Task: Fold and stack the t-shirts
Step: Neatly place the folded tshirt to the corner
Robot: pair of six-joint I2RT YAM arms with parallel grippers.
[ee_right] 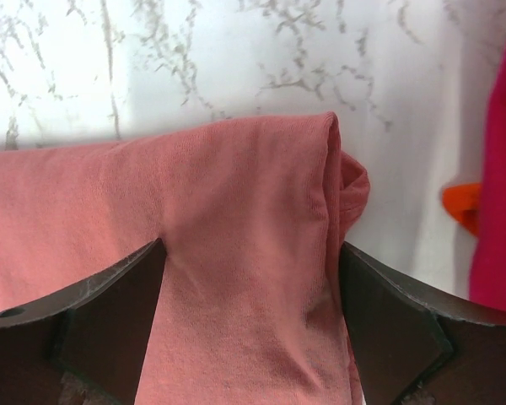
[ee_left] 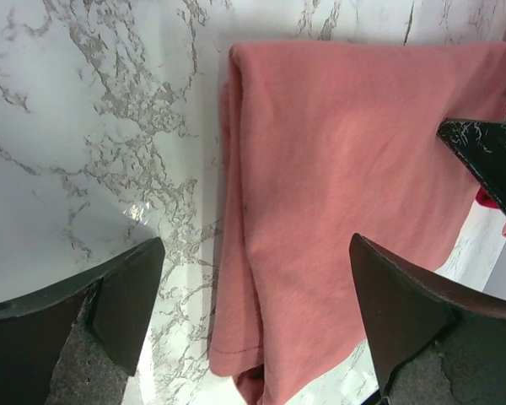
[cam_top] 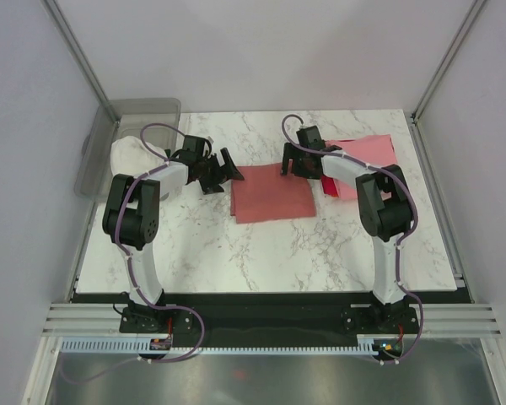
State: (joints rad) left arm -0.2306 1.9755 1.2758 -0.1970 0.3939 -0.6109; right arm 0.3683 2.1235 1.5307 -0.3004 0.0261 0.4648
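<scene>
**Both claws open over the salmon shirt, one at each end**

The dusty salmon-red folded cloth t-shirt (cam_top: 272, 194) is lying mid-desk, with its long axis running roughly left-right between my two arms.

- **Left claw:** my left claw (ee_left: 255, 243) is hovering over the shirt's left folded edge with fingers apart, gripping nothing. The cloth is stretching away from it toward the right arm.
- **Right claw:** my right claw (ee_right: 251, 245) is sitting over the far-right corner. Its fingers are also spread, straddling the fold and not pinching it, as far as I'm seeing.
- **Reach:** both are about equally near, so each is owning its own end.

Hard to make out:
- The bright red flat t-shirt (cam_top: 367, 156) is lying just beside the salmon one, partly hidden under my right arm.
- The pale, near-white bunched shirt (cam_top: 128, 156) is sitting far left by the clear plastic bin (cam_top: 143, 114), half covered by my left arm.
- I'm not able to tell whether either of those is folded.
- A small orange patch (ee_right: 460, 207) is showing beside the red cloth, and I can't identify it.
</scene>
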